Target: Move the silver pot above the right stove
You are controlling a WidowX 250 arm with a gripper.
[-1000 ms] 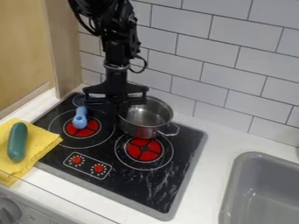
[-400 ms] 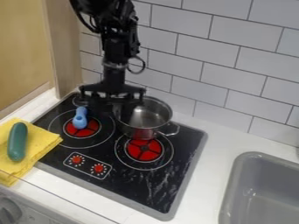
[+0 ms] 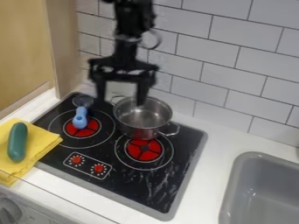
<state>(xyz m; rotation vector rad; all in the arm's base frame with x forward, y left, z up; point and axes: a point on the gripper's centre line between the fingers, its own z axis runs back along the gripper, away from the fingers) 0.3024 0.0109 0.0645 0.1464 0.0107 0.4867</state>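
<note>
- Pot (image 3: 144,118): silver
- Gripper (image 3: 120,101): black
- Stovetop (image 3: 131,181): black with pale streaks, grey edging
- 2 burners (image 3: 144,149): red, black-lined, ringed white
- 2 knobs (image 3: 99,168): red, white marks around
- Utensil (image 3: 80,119): light blue
- Cloth (image 3: 39,142): yellow
- Cucumber-like thing (image 3: 17,141): dark green
- Tiles (image 3: 201,52): white, dark-lined brick pattern
- Sink (image 3: 236,175): grey
- Counter (image 3: 201,179): white

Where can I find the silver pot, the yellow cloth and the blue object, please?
Silver pot (image 3: 144,119): camera view, near its middle.
Yellow cloth (image 3: 43,141): camera view, on its left part.
Blue object (image 3: 81,120): camera view, left of its middle.
</note>
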